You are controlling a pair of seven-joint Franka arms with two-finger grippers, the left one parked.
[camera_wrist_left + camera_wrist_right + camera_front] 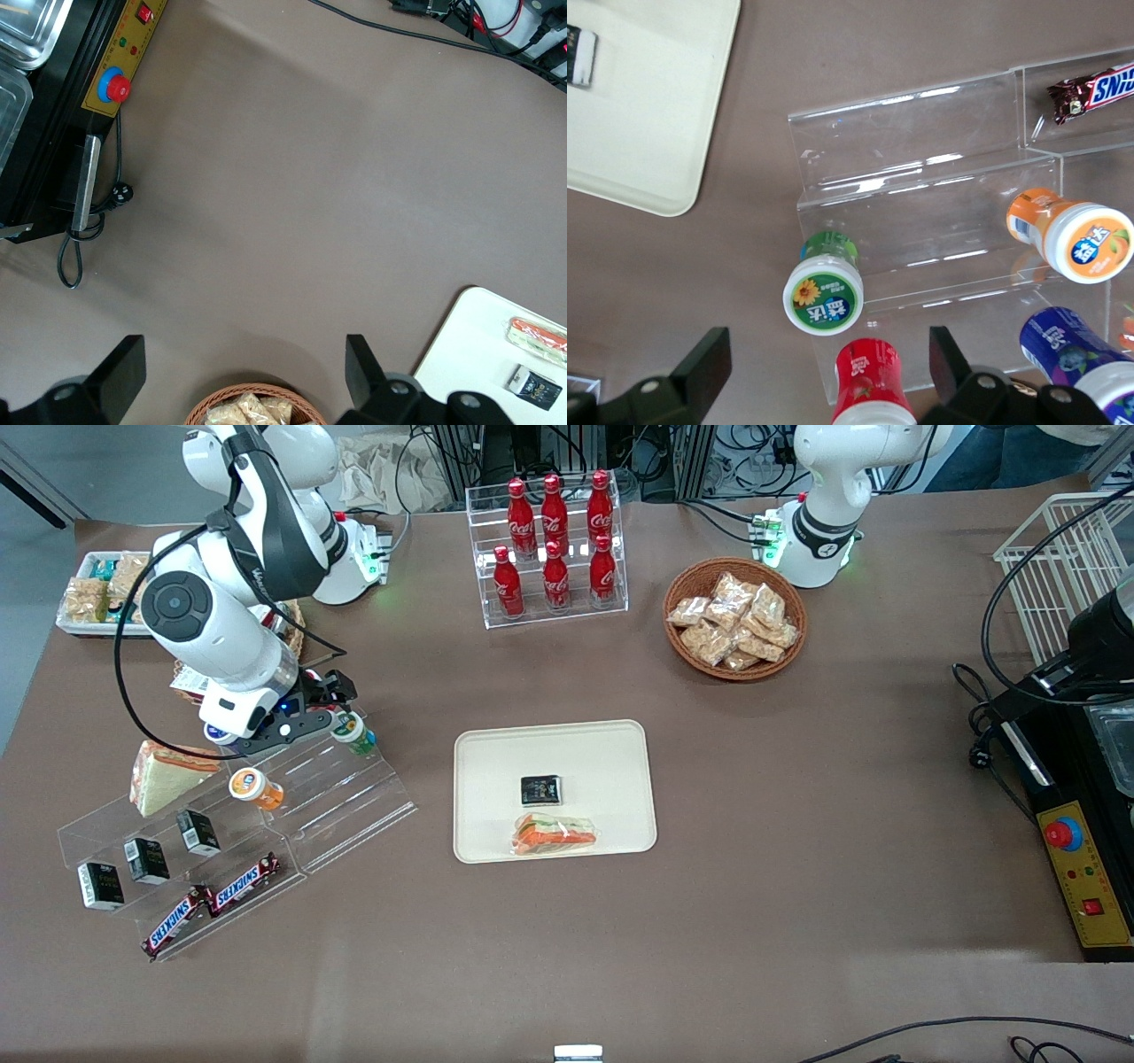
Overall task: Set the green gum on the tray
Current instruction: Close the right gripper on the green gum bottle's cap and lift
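The gripper (321, 707) is seen high over the top step of the clear acrylic stand (266, 815) at the working arm's end of the counter (797, 824); its fingers (700, 367) are spread wide apart in the right wrist view, with nothing held between them; the green gum (353, 732) stands on an upper step of the stand, below the gripper and apart from both fingers, its white lid with the green label facing up (824, 295); a red gum bottle (870, 381) is noted close beside it between the open fingers, a blue bottle (1081, 363) and an orange bottle (255, 788) farther along the steps; small black boxes (146, 859), a wrapped sandwich (164, 775) and Snickers bars (213, 903) are also carried on the stand; the tray (611, 744) lies flat mid-counter, well apart from the green gum, with a small black packet (540, 789) and a wrapped sandwich pack (556, 834) on it; a rack of red cola bottles (554, 549) and a wicker basket of snacks (735, 618) are recorded farther from the front camera than the tray.
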